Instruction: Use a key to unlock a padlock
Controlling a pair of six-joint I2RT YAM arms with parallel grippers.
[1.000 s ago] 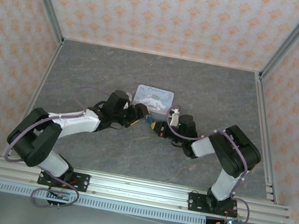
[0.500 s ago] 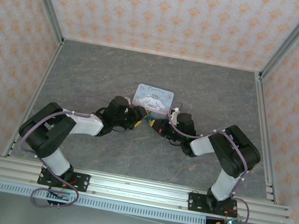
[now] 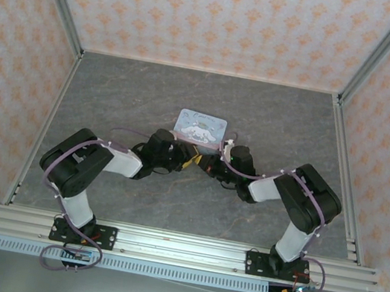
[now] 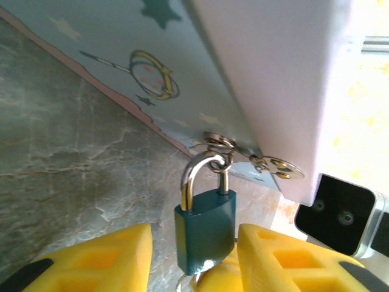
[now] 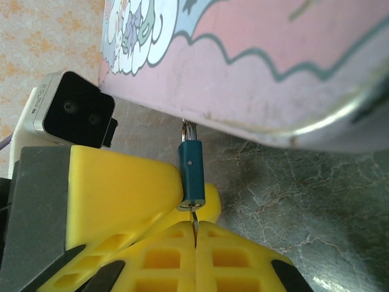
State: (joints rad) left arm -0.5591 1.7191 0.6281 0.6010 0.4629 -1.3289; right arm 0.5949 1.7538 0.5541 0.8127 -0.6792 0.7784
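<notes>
The teal padlock point(image 4: 205, 228) hangs by its silver shackle point(image 4: 196, 172) from a ring on the front edge of the pale blue cartoon tin point(image 3: 200, 126). My left gripper point(image 4: 193, 238) is open, one yellow finger on each side of the lock body, with a gap on the left side. My right gripper point(image 5: 196, 230) is shut on the key point(image 5: 195, 220), a thin metal sliver whose tip is in the bottom of the padlock point(image 5: 192, 173). In the top view both grippers, left point(image 3: 182, 158) and right point(image 3: 204, 164), meet just in front of the tin.
The tin point(image 4: 267, 79) stands very close above both grippers. The left gripper's yellow finger point(image 5: 121, 188) and its wrist camera point(image 5: 76, 112) crowd the right wrist view. Grey marbled floor point(image 3: 183, 212) spreads around, enclosed by patterned walls.
The left arm has folded in, its elbow swinging away from the near edge, and its gripper has come down in front of the tin round the padlock. The right arm has hardly moved.
</notes>
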